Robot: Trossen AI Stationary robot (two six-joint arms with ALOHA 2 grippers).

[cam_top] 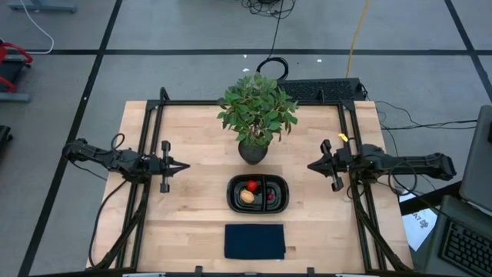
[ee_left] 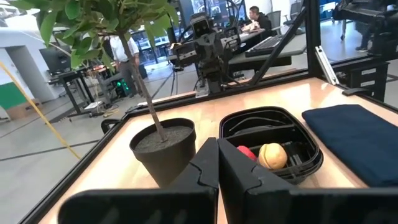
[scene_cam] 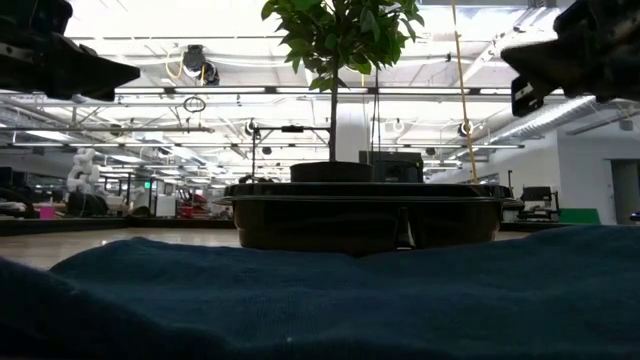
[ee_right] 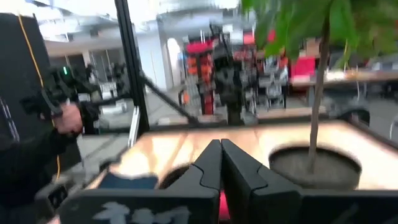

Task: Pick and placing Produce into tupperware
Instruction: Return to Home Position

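Note:
The black oval tupperware (cam_top: 257, 193) sits at the table's middle, also seen in the left wrist view (ee_left: 273, 140) and edge-on in the low view (scene_cam: 365, 215). Inside lie a red strawberry-like piece (cam_top: 251, 185), a round yellow-orange piece (cam_top: 246, 197) and a small dark red berry (cam_top: 271, 197). The left wrist view shows the red piece (ee_left: 246, 152) and the yellow-orange piece (ee_left: 272, 155). My left gripper (cam_top: 183, 166) hovers shut to the tupperware's left. My right gripper (cam_top: 312, 165) hovers shut to its right.
A green potted plant (cam_top: 256, 115) stands just beyond the tupperware, between the two grippers. A dark blue cloth (cam_top: 254, 241) lies flat near the table's near edge. Bare wood lies left and right of the tupperware. A person's arm (ee_right: 37, 146) shows beyond the table.

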